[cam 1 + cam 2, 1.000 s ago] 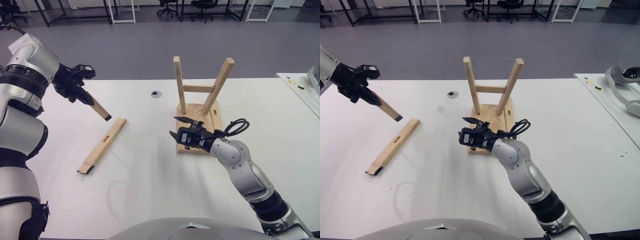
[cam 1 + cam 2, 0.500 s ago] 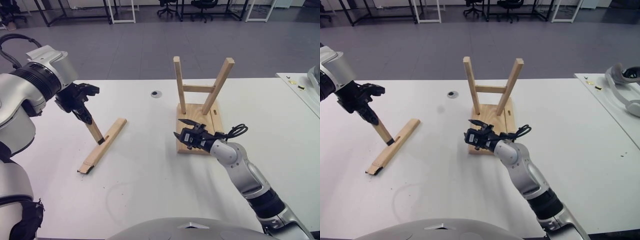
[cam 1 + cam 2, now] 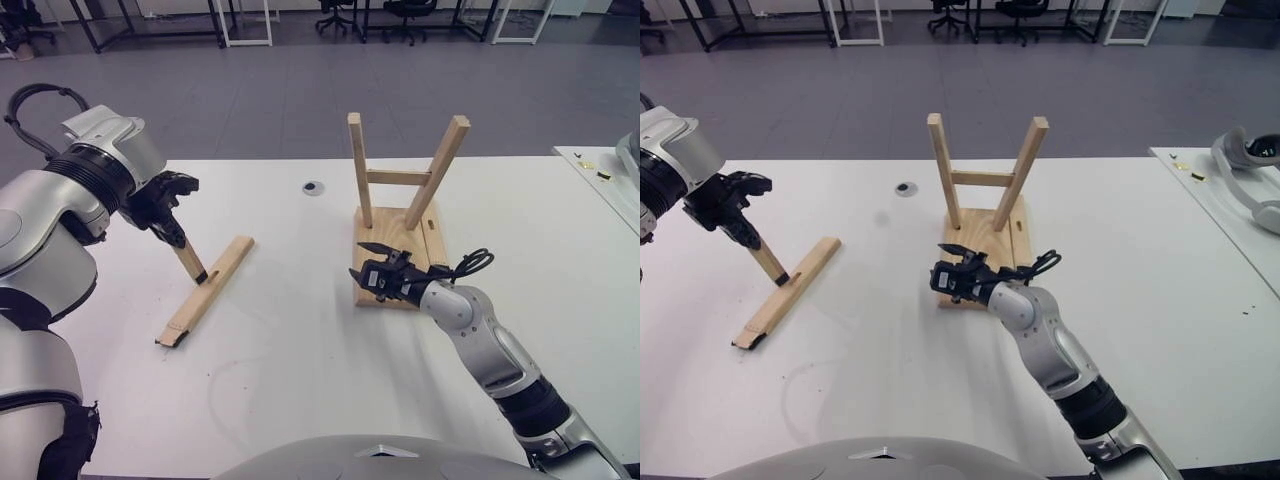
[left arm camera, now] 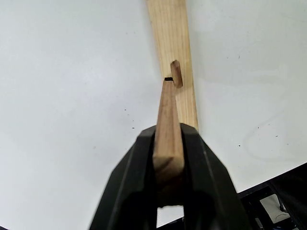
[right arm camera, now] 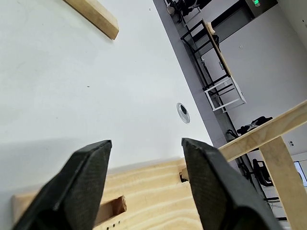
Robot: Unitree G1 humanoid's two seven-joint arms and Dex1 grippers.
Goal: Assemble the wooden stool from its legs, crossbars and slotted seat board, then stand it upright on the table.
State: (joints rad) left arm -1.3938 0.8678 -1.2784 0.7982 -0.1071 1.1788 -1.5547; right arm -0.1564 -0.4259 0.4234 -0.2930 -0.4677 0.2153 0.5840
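Lowered from its raised position, the left gripper holds the short pale wooden crossbar clenched in its fingers, tip at the slot of the flat wooden leg lying on the white counter. Well apart, the right gripper, fingers spread, sits at the near edge of the slotted wooden seat board, which bears two upright joined legs.

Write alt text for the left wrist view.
Fingers of the left gripper clamp a wooden crossbar; its far tip sits at the slot of a leg lying flat on the white table.
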